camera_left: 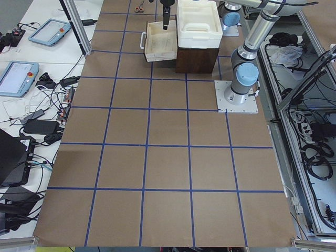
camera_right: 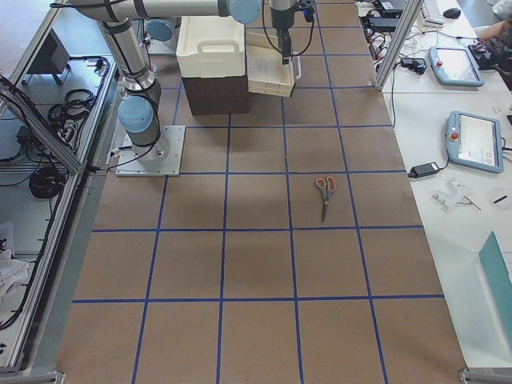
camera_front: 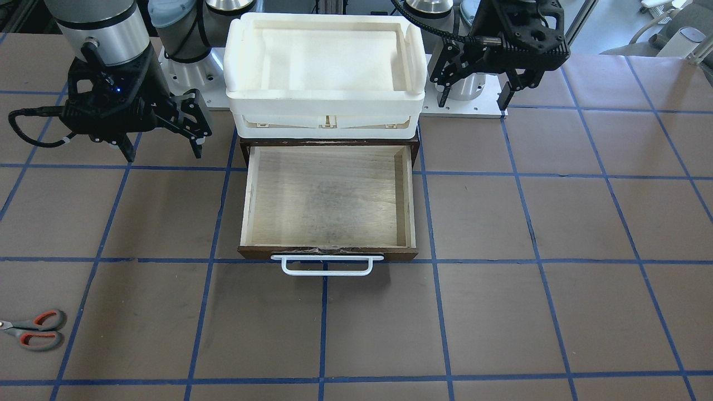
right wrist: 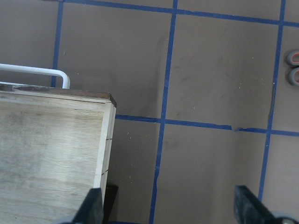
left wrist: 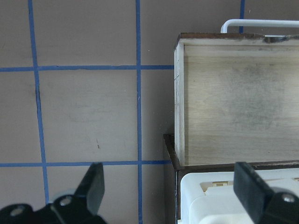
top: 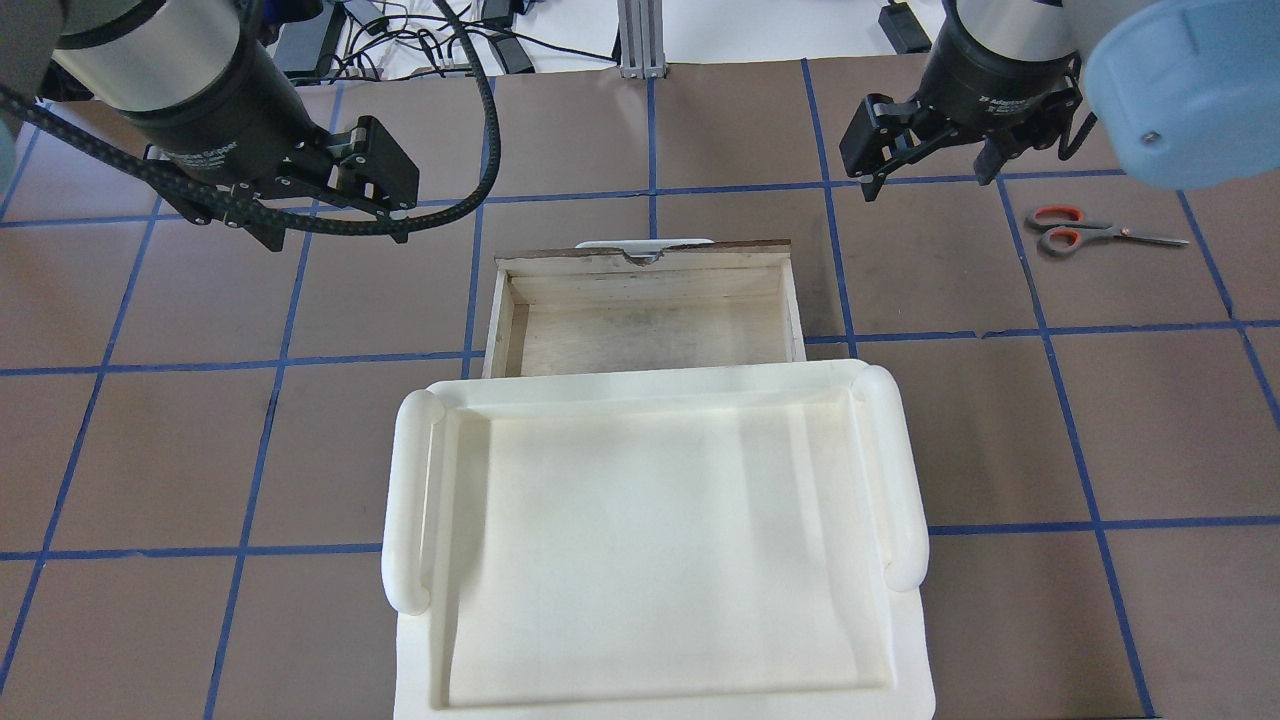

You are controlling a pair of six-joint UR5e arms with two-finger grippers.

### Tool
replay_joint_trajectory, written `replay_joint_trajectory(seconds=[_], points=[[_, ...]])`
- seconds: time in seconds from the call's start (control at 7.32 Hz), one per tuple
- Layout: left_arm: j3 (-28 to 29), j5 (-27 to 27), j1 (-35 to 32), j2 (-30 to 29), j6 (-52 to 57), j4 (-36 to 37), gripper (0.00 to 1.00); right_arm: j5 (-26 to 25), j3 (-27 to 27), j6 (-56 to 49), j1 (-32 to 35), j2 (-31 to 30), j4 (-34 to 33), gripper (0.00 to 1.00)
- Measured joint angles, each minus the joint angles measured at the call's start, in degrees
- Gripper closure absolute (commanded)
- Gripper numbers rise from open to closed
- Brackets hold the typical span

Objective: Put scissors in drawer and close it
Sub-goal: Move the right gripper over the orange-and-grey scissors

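Nearest the front-facing camera, the scissors (camera_front: 22, 328) lie flat on the table (camera_front: 557, 223), out on the robot's right, well apart from the drawer (camera_front: 328, 200). Orange-lined loops point toward the drawer, blades point away; the blades look shut together, though they are too small to be sure. A wide stretch of brown paper lies between them and the drawer's side wall. The drawer stands pulled out away from the robot, its pale plywood floor showing from wall to wall, its dark front and white bar handle (camera_front: 327, 266) on the far side from the arms. Its back end sits under the white bin (camera_front: 323, 55), which rests on top of a dark cabinet (camera_left: 197, 59). The right gripper (camera_front: 163, 153) hangs above the paper beside the drawer's right wall, jaws spread wide, nothing between them. The left gripper (camera_front: 473, 100) hangs on the other side, also spread wide and holding nothing. The table is covered in brown paper, taped into squares with blue tape (camera_front: 323, 334). A white bench (camera_right: 472, 192) runs along the operators' edge with two screen pendants (camera_right: 452, 64) on it. Count: one pair of scissors, one drawer, one bin, two grippers.
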Motion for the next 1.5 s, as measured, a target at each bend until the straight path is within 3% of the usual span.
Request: replay_joint_trajectory(seconds=[0.68,1.09,1.5], points=[[0.0,0.0,0.0,0.07,0.0,-0.11,0.0,-0.02,0.03,-30.8,-8.07,1.87,-1.36,0.0],[0.0,0.0,0.0,0.09,0.0,-0.25,0.0,-0.08,0.03,-44.9,-13.64,6.6,-7.42,0.0],[-0.02,0.0,0.0,0.09,0.0,-0.27,0.0,-0.01,-0.05,-65.82,-19.22,11.97,-8.78,0.0]])
